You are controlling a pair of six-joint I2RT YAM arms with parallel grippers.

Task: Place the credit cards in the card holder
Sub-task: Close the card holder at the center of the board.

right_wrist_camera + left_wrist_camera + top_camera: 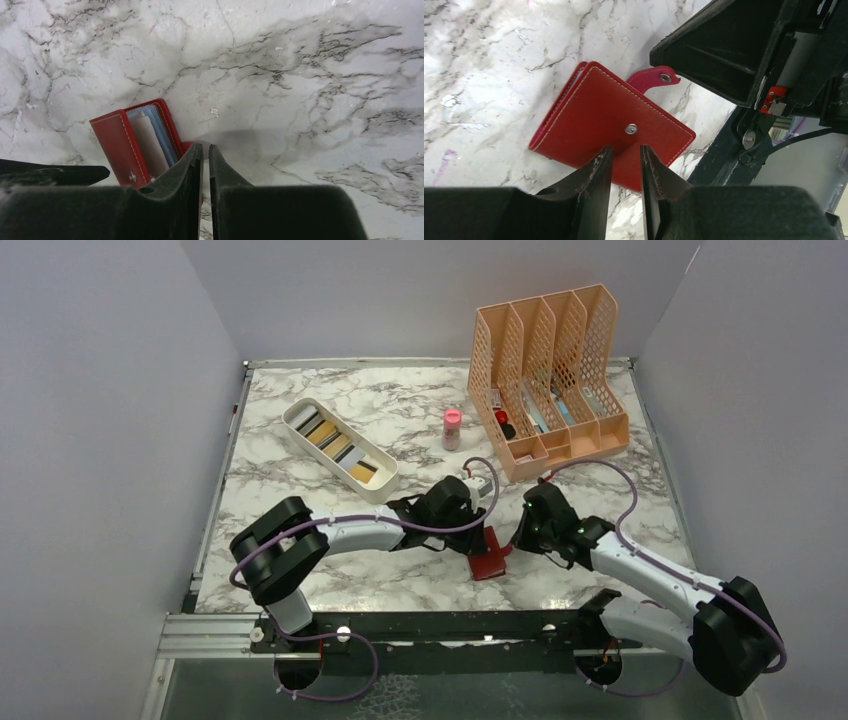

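We see the red card holder on the worktop, between both arms. The left fingers, narrowly apart, reach its cover; whether they grip it we cannot tell. The right fingers, nearly together, sit just beside its open edge.

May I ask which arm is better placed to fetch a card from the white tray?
Left, probably: the white tray lies nearer the left claw; the right claw sits beyond the card holder.
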